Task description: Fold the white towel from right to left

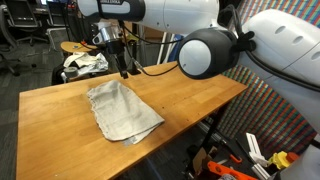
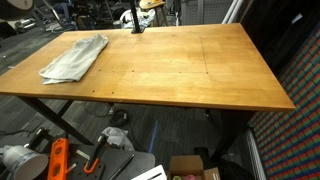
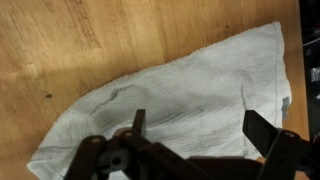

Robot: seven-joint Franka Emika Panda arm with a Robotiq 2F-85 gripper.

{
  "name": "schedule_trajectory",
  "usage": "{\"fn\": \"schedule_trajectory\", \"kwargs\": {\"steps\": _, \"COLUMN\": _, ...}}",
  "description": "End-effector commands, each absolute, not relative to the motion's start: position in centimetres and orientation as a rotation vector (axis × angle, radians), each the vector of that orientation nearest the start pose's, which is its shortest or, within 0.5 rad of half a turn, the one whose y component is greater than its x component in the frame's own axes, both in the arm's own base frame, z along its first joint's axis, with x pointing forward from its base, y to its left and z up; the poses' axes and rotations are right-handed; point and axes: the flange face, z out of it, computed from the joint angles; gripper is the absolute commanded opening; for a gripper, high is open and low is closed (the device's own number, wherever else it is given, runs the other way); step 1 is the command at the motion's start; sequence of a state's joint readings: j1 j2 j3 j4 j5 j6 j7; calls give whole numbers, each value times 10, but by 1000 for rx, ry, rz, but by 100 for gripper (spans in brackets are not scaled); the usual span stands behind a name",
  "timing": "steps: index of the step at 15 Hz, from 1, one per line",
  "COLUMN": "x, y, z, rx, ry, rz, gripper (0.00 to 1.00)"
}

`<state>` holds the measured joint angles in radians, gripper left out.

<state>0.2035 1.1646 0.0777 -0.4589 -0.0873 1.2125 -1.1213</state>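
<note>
**Colleague:** Where's the cloth right now?

**Me:** I've got the white towel (image 1: 122, 110) lying on the wooden table (image 1: 205, 95), wrinkled, left of the middle. In an exterior view the towel (image 2: 75, 57) sits towards the table's far left corner. A greyish edge shows at its near corner.

**Colleague:** And the pincer?

**Me:** The gripper (image 1: 123, 70) hangs over the towel's far edge with its jaws spread apart and nothing between them. From the wrist view I see both fingers (image 3: 138, 122) wide apart, with the towel (image 3: 190, 85) stretched across the wood below. The tips don't touch the fabric.

**Colleague:** Anything else nearby?

**Me:** A smaller bundle of fabric (image 1: 85, 63), white and dark, beyond the table's far edge.
</note>
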Motion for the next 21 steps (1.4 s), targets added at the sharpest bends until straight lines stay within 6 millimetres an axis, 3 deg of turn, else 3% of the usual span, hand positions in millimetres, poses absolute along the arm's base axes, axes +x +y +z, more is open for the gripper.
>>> {"fn": "schedule_trajectory", "kwargs": {"steps": 1, "x": 732, "y": 156, "z": 288, "rx": -2162, "ry": -1878, "rz": 533, "gripper": 100}}
{"fn": "schedule_trajectory", "kwargs": {"steps": 6, "x": 734, "y": 151, "z": 250, "rx": -2098, "ry": -1842, "rz": 500, "gripper": 100}}
{"fn": "schedule_trajectory", "kwargs": {"steps": 14, "x": 764, "y": 140, "z": 226, "rx": -2241, "ry": -1800, "rz": 218, "gripper": 100}}
{"fn": "schedule_trajectory", "kwargs": {"steps": 21, "x": 768, "y": 134, "z": 209, "rx": -2293, "ry": -1795, "rz": 220, "gripper": 100}}
